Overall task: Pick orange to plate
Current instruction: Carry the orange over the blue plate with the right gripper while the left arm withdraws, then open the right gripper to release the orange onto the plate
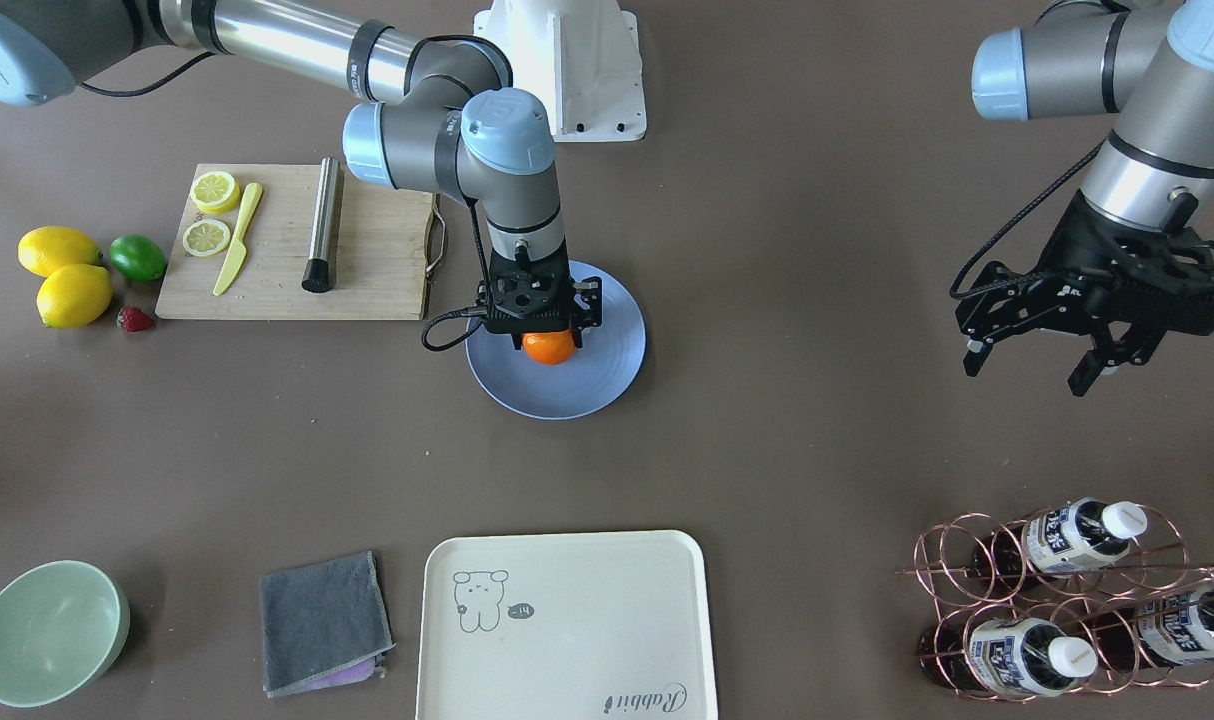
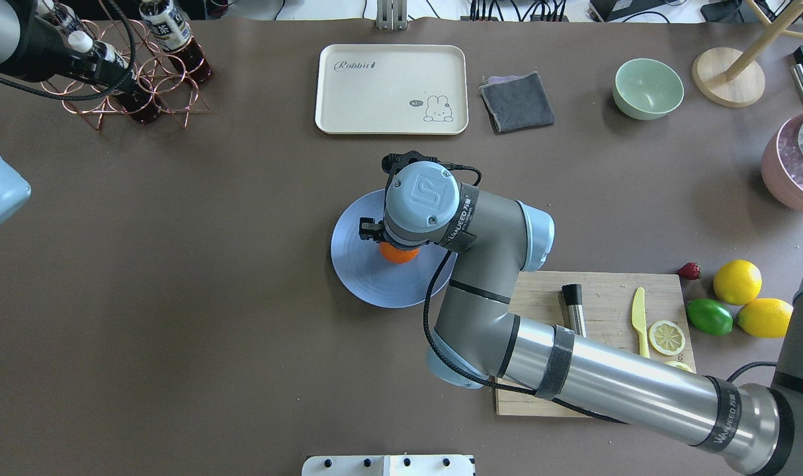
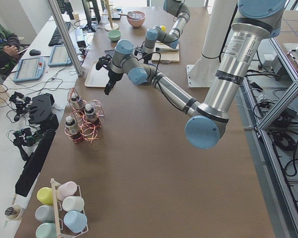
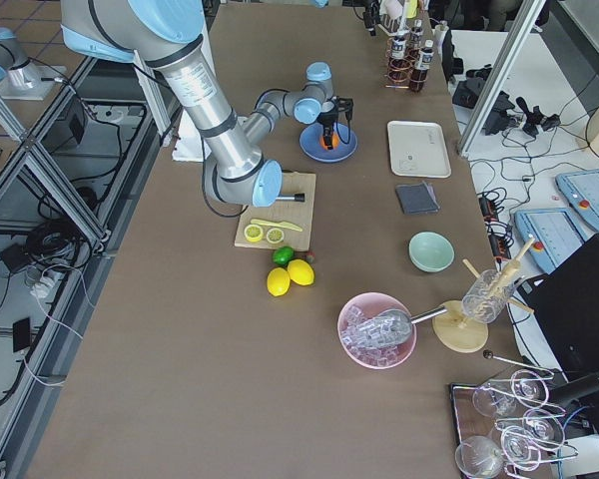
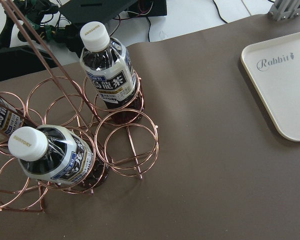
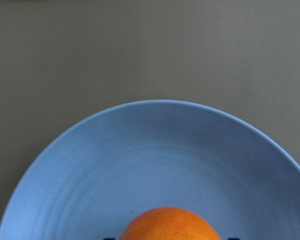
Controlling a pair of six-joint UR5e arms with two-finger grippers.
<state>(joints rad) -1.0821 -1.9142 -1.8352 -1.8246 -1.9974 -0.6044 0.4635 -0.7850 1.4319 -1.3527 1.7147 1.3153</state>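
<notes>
The orange (image 1: 549,348) is over the middle of the light-blue plate (image 1: 592,385), just under my right gripper (image 1: 548,338), whose fingers stand close on either side and look shut on it. From overhead the orange (image 2: 398,254) peeks out beneath the right wrist above the plate (image 2: 362,281). The right wrist view has the orange (image 6: 172,226) at its bottom edge against the plate (image 6: 140,150), with dark fingertips barely showing beside it. I cannot tell whether the fruit touches the plate. My left gripper (image 1: 1029,370) hangs open and holds nothing, far off near the bottle rack.
A wooden cutting board (image 1: 367,270) with lemon slices, a yellow knife and a steel rod lies beside the plate. Two lemons (image 1: 72,295), a lime (image 1: 137,257) and a strawberry sit beyond it. A cream tray (image 1: 567,620), grey cloth (image 1: 322,620), green bowl (image 1: 47,630) and bottle rack (image 1: 1067,600) line the operators' edge.
</notes>
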